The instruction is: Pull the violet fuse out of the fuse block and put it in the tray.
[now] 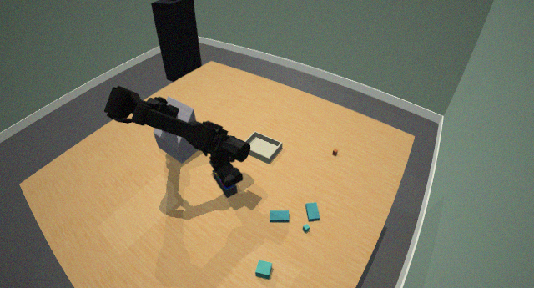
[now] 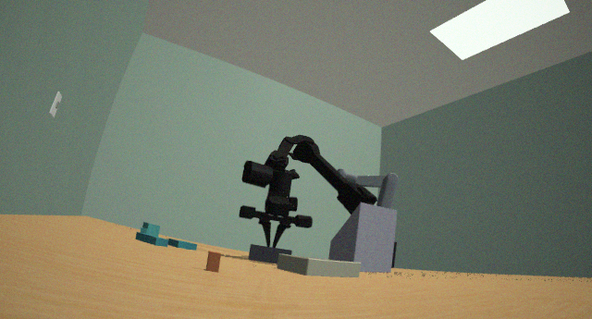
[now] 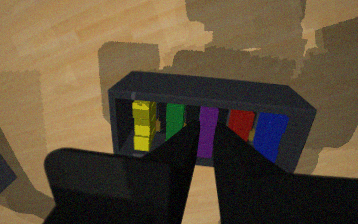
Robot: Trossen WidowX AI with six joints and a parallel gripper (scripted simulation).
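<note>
The violet fuse (image 3: 208, 131) stands upright in the middle slot of the dark fuse block (image 3: 207, 90), its long axis vertical, seen in the wrist view as a tall narrow strip running from near to far. The gripper (image 3: 206, 142) is clamped on it: the two dark fingers converge from below on either side of the fuse, one on its left face and one on its right, with the fuse filling the narrow gap between their tips. To its left sit the green fuse (image 3: 174, 120) and the yellow fuse (image 3: 142, 125); to its right the red fuse (image 3: 241, 124) and the blue fuse (image 3: 269, 136). In the top view the tray (image 1: 264, 147) lies on the wooden table (image 1: 104, 221) just to the far right of the block.
</note>
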